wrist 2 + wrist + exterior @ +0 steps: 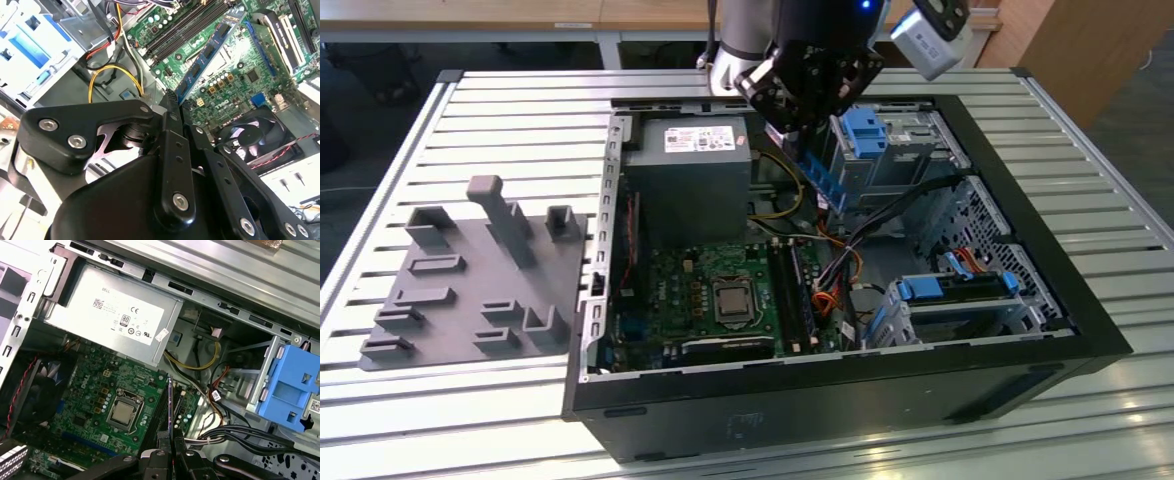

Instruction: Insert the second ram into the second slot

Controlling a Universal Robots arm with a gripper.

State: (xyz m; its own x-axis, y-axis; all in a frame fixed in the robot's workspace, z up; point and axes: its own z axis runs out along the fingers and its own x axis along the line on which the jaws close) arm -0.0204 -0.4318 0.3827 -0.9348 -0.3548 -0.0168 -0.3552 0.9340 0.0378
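Note:
My gripper (817, 135) hangs over the open computer case (1014, 345), shut on the second ram (822, 178). The ram is a thin dark-blue stick that points down from the fingers. It is between the power supply and the upper blue drive cage, still above the motherboard. The second wrist view shows the ram (210, 50) with its black chips, running out from the black fingertips (170, 107) towards the board. It appears edge-on in the first wrist view (170, 405), above the long black memory slots (160, 412). Those slots (798, 290) lie to the right of the processor socket (724, 300).
A grey power supply (687, 170) fills the case's back left. Blue drive brackets stand at the back (867, 130) and front right (961, 290). Yellow, red and black cables (200, 362) run near the slots. A grey parts fixture (474, 280) lies on the slatted table on the exterior view's left.

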